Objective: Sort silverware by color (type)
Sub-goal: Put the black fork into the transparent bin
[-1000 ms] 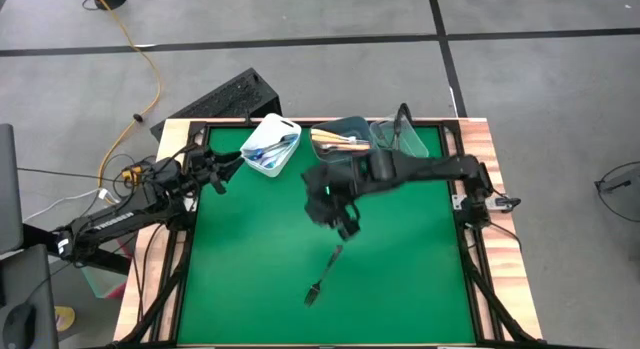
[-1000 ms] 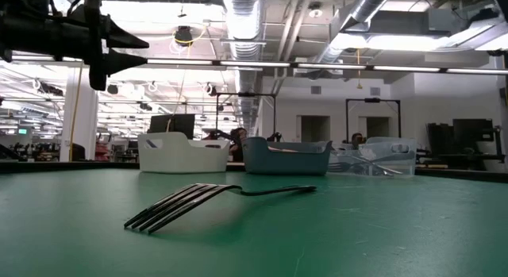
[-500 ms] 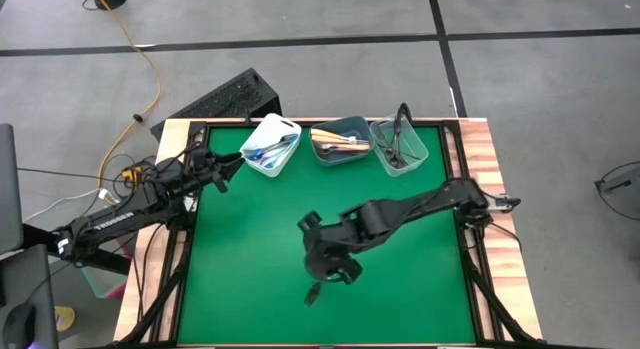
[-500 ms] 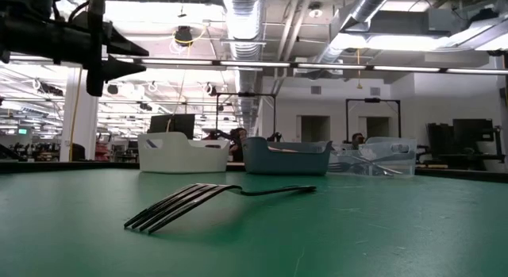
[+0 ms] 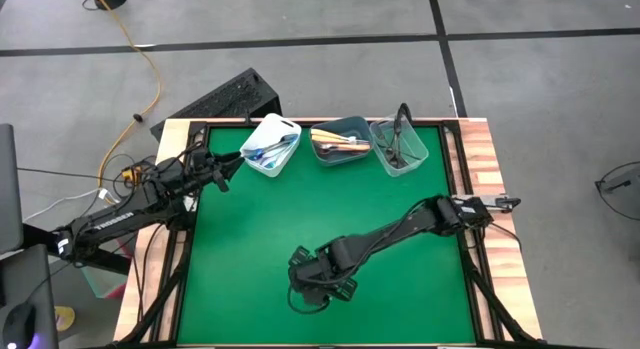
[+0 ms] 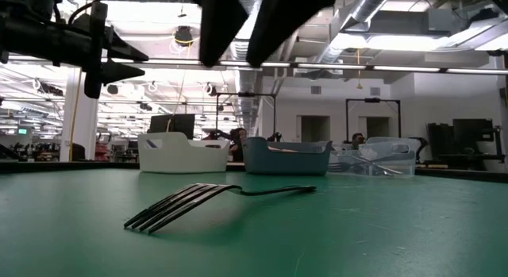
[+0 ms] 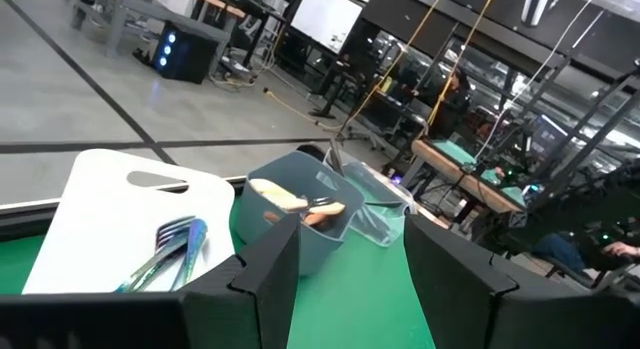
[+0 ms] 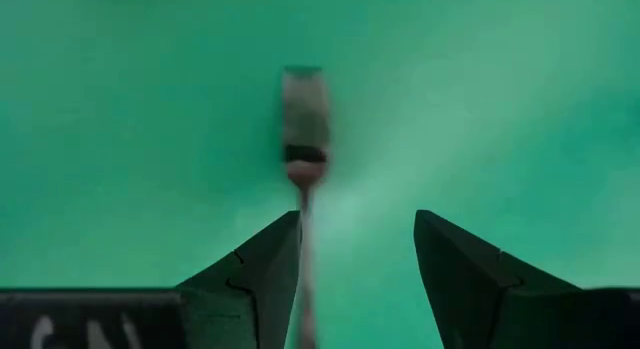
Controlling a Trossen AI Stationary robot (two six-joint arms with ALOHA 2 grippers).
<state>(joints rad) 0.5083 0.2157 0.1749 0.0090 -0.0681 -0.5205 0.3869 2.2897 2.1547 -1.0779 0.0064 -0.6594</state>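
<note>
**Last fork on the mat, right gripper poised above it**

Hovering over the fork (image 6: 214,199) near the six o'clock edge of the green mat (image 5: 250,229): right gripper (image 5: 312,285), fingers spread wide, nothing held. Seen through the right wrist view, fork lying flat on the mat, handle running toward the gap but crowding one finger rather than sitting in the middle. Parked at about ten o'clock, near the white bin (image 5: 272,144): left gripper (image 5: 230,167), fingers likewise apart and empty.

Risks, as a judgement only: with the handle off-centre between the fingers, likely to be nudged or spun aside on closing instead of caught. Thin and flat against the mat, so easily skated over if the descent stops short, or pressed and flipped if it runs too deep. A hold near one end apt to let the fork swing or slip in carriage toward twelve o'clock.

Along the twelve o'clock edge, three bins in a row. White bin: blue-handled utensils. Grey-blue bin (image 5: 338,139), centre: yellow-orange handles. Clear bin (image 5: 398,146), toward one o'clock: dark-handled pieces, probably the fork's proper home, its handle looking dark.
</note>
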